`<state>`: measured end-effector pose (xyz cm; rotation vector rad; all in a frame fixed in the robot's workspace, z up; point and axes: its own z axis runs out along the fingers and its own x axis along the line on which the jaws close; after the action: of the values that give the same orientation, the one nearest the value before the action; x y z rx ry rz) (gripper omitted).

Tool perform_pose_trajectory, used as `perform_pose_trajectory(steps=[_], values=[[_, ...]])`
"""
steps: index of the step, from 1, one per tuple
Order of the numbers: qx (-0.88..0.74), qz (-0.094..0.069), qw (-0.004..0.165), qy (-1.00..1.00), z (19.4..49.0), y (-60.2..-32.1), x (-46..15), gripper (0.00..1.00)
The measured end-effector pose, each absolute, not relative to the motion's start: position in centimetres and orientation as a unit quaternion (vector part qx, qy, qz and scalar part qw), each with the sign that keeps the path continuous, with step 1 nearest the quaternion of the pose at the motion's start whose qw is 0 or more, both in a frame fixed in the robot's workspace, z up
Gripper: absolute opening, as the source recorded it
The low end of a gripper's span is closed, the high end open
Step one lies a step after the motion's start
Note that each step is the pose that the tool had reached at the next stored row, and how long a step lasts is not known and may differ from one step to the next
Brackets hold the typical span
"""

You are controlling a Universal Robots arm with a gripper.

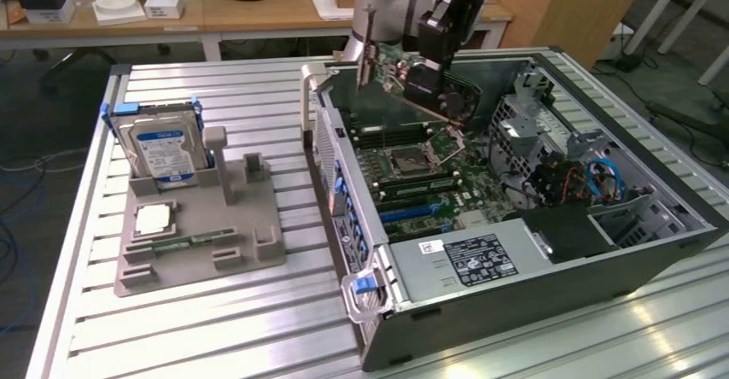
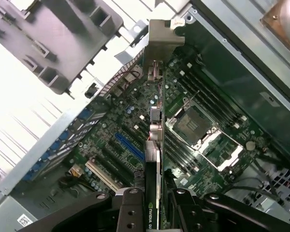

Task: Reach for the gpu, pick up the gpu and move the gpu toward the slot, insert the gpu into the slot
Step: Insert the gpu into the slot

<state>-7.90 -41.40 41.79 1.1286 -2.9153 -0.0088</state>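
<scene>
My gripper (image 1: 436, 78) is shut on the gpu (image 1: 393, 70), a dark circuit card with a silver end bracket. It holds the card tilted in the air over the open computer case (image 1: 513, 268). In the wrist view the gpu (image 2: 155, 145) runs edge-on away from my gripper (image 2: 154, 195), and its silver bracket (image 2: 165, 41) is at the far end. The card hangs above the motherboard, clear of it. The blue slot (image 2: 129, 147) lies on the board just beside the card's line. In the exterior view the slot (image 1: 412, 212) is lower on the board, nearer the camera than the card.
A grey fixture (image 1: 200, 234) on the slatted table, at the exterior view's left, holds a blue-labelled hard drive (image 1: 163, 147), a square CPU chip (image 1: 154, 218) and a memory stick (image 1: 186, 242). The case's walls, drive cage (image 1: 535, 123) and cables (image 1: 598, 178) ring the motherboard. The CPU socket (image 2: 195, 128) sits beside the card.
</scene>
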Motion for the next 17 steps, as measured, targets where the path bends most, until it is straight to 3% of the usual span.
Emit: perform_pose_trajectory(steps=[17], values=[[0.492, -0.002, 0.008, -0.87, 41.76, -41.4, -7.88, 0.26]])
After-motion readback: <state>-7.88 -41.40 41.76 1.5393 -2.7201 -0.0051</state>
